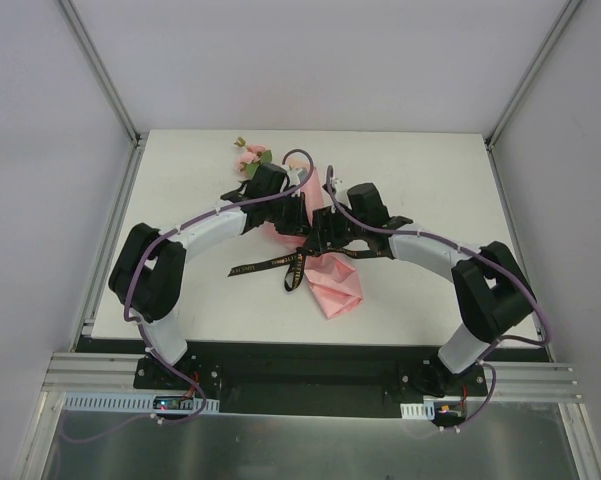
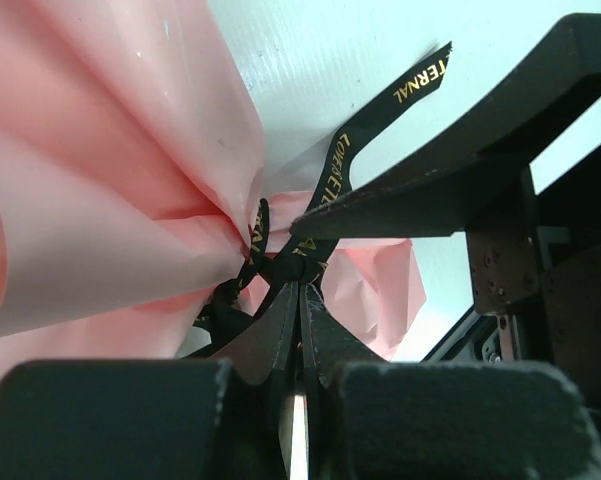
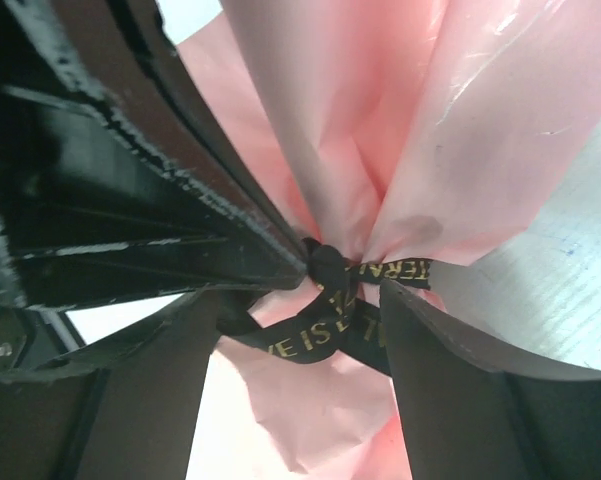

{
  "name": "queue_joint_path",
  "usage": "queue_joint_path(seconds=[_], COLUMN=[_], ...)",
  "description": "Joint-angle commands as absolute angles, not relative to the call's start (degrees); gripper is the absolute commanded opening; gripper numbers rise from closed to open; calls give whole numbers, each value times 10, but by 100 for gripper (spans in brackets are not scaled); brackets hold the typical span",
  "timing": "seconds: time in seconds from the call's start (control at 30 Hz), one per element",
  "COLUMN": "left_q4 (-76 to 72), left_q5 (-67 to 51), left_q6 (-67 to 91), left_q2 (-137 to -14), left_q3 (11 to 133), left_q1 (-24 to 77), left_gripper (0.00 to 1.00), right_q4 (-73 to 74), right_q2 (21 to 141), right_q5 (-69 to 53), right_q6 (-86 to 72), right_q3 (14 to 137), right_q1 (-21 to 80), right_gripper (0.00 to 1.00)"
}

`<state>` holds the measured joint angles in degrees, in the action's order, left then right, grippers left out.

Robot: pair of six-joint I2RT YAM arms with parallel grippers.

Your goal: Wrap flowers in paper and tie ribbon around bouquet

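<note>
1. Top external view: a cone-shaped bouquet (image 1: 325, 272) lies near the middle of the flat white table (image 1: 430, 170). Its pale pink blossoms with green leaves (image 1: 250, 157) stick out at the far end. The crumpled narrow end points toward the arm bases.
2. The wrapping is a thin sheet of plain pink paper (image 1: 342, 295), gathered tight at a waist and flaring out on both sides of it.
3. A narrow black ribbon with gold lettering (image 1: 265, 266) is knotted around that waist. Its loose ends trail onto the table on both sides of the bouquet.
4. In the left wrist view, the left gripper (image 2: 298, 285) has its fingers pressed together. The tips sit right at the ribbon knot and appear to pinch a strand of it.
5. In the right wrist view, the right gripper (image 3: 302, 295) has its fingers spread apart. They stand on either side of the ribbon just below the knot, and a lettered strand crosses the gap between them. They clamp nothing.
6. The two grippers meet at the knot, almost touching. One finger of the right gripper slants across just above the left gripper's tips.
</note>
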<state>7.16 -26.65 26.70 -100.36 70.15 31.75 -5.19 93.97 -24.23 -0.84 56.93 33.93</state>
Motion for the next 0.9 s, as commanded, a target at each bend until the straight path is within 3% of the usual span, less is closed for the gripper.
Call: queue_joint_path(seconds=[0.0, 0.1, 0.3, 0.43, 0.5, 0.7, 0.87], left_q4=[57, 55, 53, 53, 54, 53, 37], left_q5=[-294, -297, -298, -298, -292, -206, -195], left_q6=[276, 279, 286, 294, 301, 290, 267], left_q2=[-1001, -1005, -1010, -1005, -986, -872, -788], left_q3=[721, 722, 727, 724, 708, 600, 479], left_q1=[309, 309, 309, 304, 295, 293, 303], left_gripper=[0, 0, 0, 2, 8, 29, 35], right_q4=[-81, -79, -68, -61, -59, -49, -42], right_q2=[948, 957, 975, 979, 978, 969, 966], right_q5=[-206, -204, -169, -149, -142, -153, -187], right_q6=[22, 20, -14, -33, -36, -45, -76], right_q3=[598, 606, 628, 632, 627, 628, 630], right_q1=[346, 351, 359, 359, 358, 358, 339], right_gripper=[68, 65, 49, 11, 2, 0, 0])
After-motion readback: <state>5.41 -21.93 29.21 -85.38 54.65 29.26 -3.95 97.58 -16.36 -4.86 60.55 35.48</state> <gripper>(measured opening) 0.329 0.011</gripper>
